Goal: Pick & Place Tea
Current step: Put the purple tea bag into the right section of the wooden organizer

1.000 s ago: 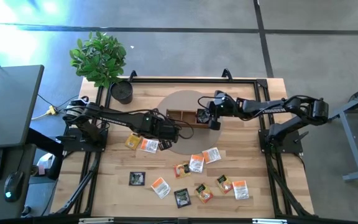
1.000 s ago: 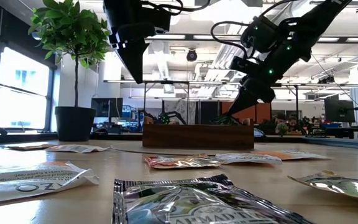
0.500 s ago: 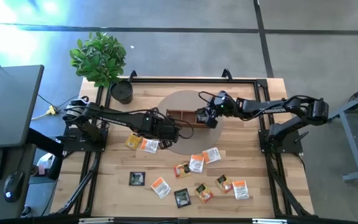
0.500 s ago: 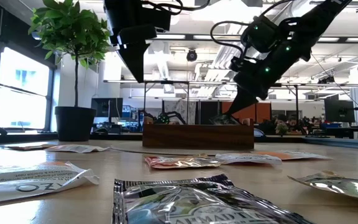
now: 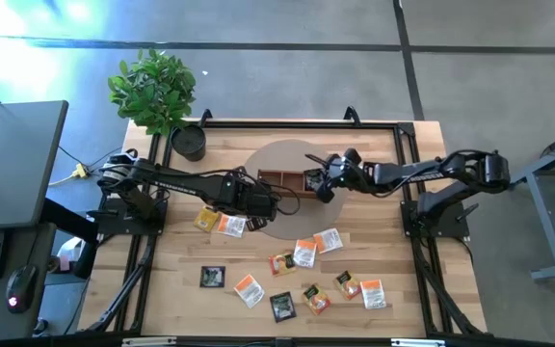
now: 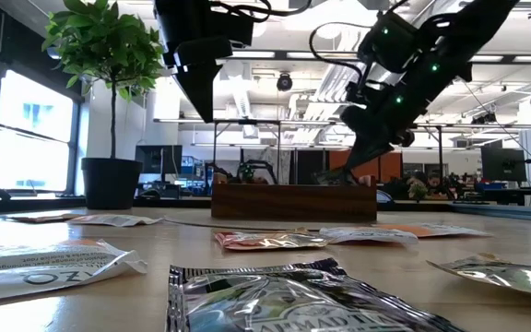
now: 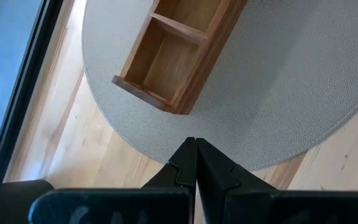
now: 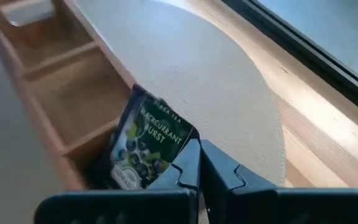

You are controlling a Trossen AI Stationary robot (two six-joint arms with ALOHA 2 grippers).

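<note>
A black tea packet hangs over the right end of the wooden tray, with my right gripper shut on it. The tray stands on a round grey mat. My left gripper is shut on nothing and hovers above the mat's left edge, near the tray's left end. Several more tea packets, black, yellow and white-and-orange, lie flat on the table toward its near edge. My right gripper pinches the black packet between its two fingers at one corner of its edge. The fingers slant down from the table's right side. The packet hangs tilted below them, its lower end at the tray's end compartment; whether it touches the wood I cannot tell.
A potted plant stands at the table's far left corner. A yellow and a white-and-orange packet lie just below the left gripper, beside the mat. A black frame runs along the table's edges.
My right gripper has rolled about its own line and swung a little toward the table's near edge, still shut. The black packet has turned with it and stays over the tray's right end.
</note>
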